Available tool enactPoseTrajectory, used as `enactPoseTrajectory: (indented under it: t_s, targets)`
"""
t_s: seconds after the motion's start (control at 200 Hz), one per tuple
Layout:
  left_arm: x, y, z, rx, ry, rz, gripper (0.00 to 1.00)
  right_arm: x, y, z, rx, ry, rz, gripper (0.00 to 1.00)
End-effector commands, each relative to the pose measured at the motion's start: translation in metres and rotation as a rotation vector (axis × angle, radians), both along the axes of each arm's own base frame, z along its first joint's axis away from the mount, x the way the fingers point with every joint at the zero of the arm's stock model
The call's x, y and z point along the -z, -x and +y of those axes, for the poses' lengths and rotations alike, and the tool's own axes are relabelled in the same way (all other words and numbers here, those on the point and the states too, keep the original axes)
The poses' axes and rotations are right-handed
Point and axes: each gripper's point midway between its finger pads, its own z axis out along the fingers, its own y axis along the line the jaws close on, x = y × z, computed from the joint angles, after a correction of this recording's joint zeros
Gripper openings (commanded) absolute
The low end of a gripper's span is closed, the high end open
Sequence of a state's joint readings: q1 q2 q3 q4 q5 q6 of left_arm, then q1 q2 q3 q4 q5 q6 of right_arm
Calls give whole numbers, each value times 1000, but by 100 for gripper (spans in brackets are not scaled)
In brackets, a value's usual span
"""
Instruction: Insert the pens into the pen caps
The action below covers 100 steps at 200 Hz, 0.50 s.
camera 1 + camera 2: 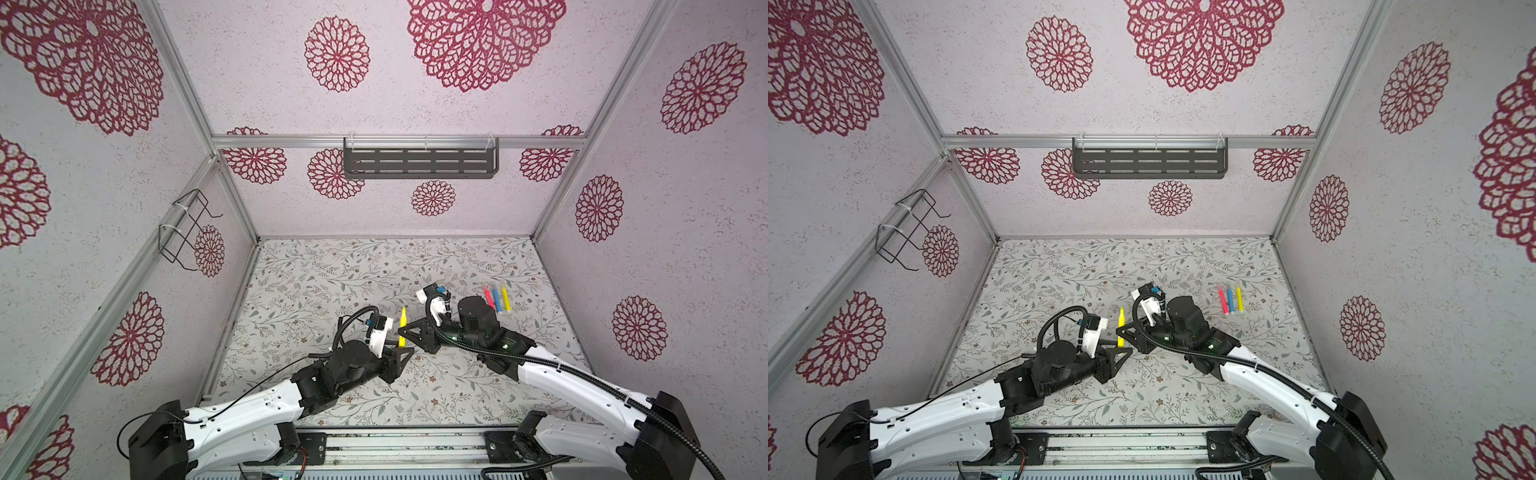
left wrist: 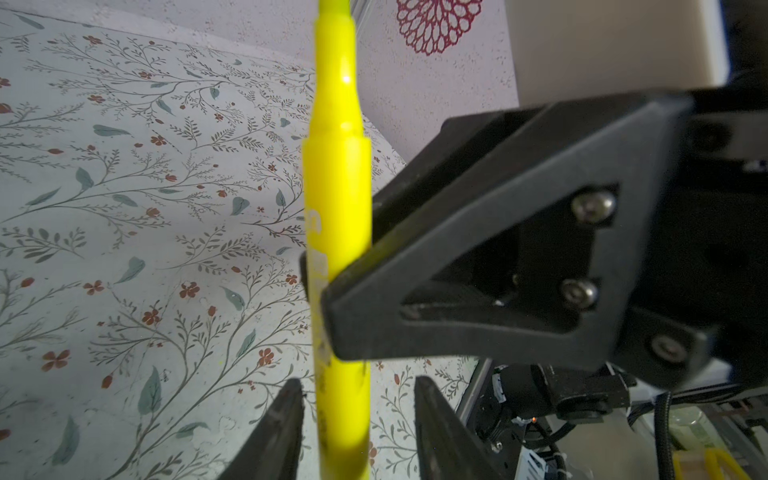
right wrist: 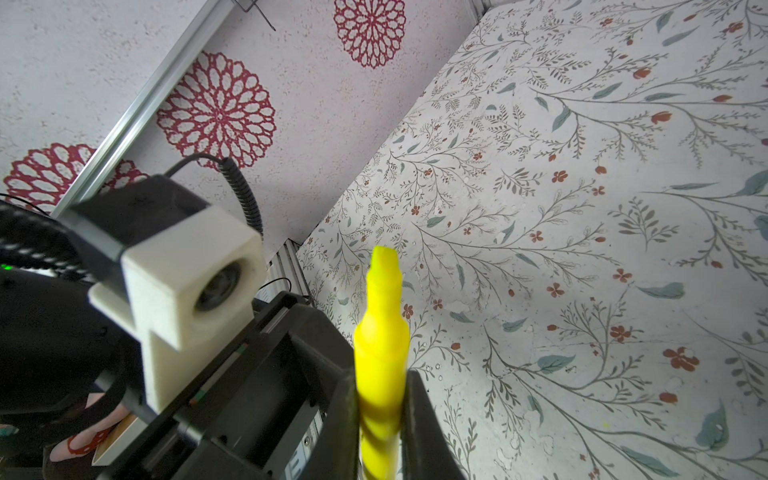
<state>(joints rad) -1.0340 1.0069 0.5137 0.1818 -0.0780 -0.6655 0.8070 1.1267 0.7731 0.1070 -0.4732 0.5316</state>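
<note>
Inside the booth with pale textured walls [image 1: 685,208] printed with big red lace rosettes, the biggest thing under me is the table [image 1: 332,270], covered in a grey-green leaf and small red flower pattern. On the back wall hangs a dark slotted metal shelf [image 1: 419,162], and on the side wall a black wire rack [image 1: 187,228]

My two white and black arms reach in from the near edge and meet about mid-table. The left arm [image 1: 249,411] comes in low, the right arm [image 1: 582,374] angles across toward it

My right gripper [image 1: 402,331] is pressed together on the bright yellow plastic pen [image 1: 402,328], pinching the barrel between its black triangular fingers [image 2: 498,249]. You can see that clamp clearly from both wrist cams. The pen has no cap on it, and the bare chisel tip is at the end pointing away from my bases. Can't really tell if it's dead upright or leaning a bit

My left gripper [image 1: 405,351] is spread, one finger [image 2: 274,436] on each side of the pen's lower end with a visible gap, so not gripping it

Smallest stuff: three thin plastic pens [image 1: 496,297], pink-red, blue and yellow, lie side by side on the table's far right part, well apart from both grippers
</note>
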Motion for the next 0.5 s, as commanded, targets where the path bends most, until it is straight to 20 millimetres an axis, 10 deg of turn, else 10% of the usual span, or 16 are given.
enactPoseTrajectory:
  t_s: [0.0, 0.495]
  targets:
    - [-5, -3, 6, 1, 65, 12, 40, -20, 3, 2, -8, -53, -61, 7]
    - [-3, -7, 5, 18, 96, 36, 37, -16, 4, 8, -21, -67, -47, 7]
